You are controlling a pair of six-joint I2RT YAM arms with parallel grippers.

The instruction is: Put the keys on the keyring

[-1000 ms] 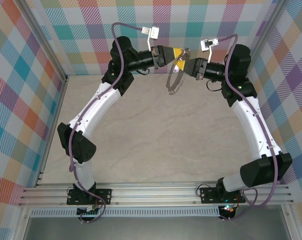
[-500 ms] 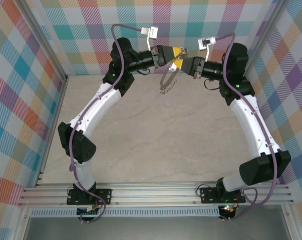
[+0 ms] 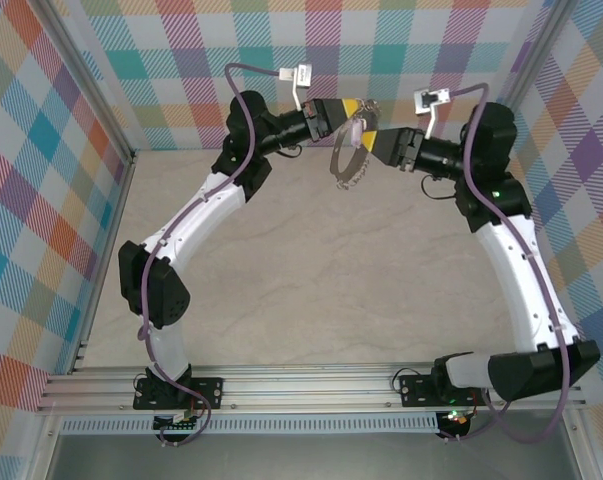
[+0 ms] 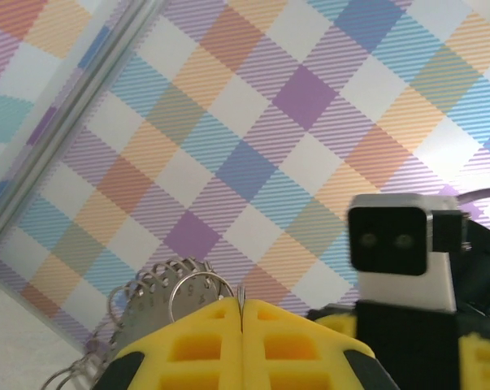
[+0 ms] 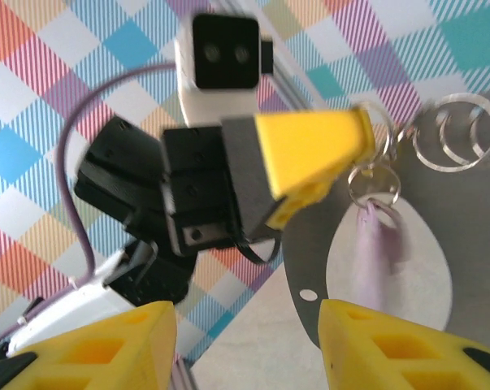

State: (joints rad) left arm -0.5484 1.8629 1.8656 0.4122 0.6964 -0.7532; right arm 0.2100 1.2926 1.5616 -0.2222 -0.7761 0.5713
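- We see the left gripper [image 3: 359,108] held in the air over the far edge of the pale marbled table [image 3: 311,280], near the middle of that edge, with the right gripper [image 3: 373,140] just beside it, tip toward tip.
- In the left wrist view the left gripper's [image 4: 240,313] yellow fingers [image 4: 196,341] are pressed flat together, with a thin metal edge showing at the seam between them. A small round ring [image 4: 197,292] and the coiled wire of the large flat grey plate with an oval hole stand right behind the tips.
- The grey plate hangs down from that grip, clear of the table, between the two grippers.
- The tiny silvery key with the pale lilac head [image 3: 358,128] dangles just under the left gripper's tip. From the right wrist we see it [image 5: 379,244] hanging on a small ring below the yellow wedge of the left gripper [image 5: 342,150].
- The right gripper [image 5: 246,317] has its yellow fingers [image 5: 98,345] spread wide, nothing between them (the key hangs beyond them, not touching).
- Whether the key's small ring is threaded on the plate's coiled wire we cannot tell; that part is blurred.
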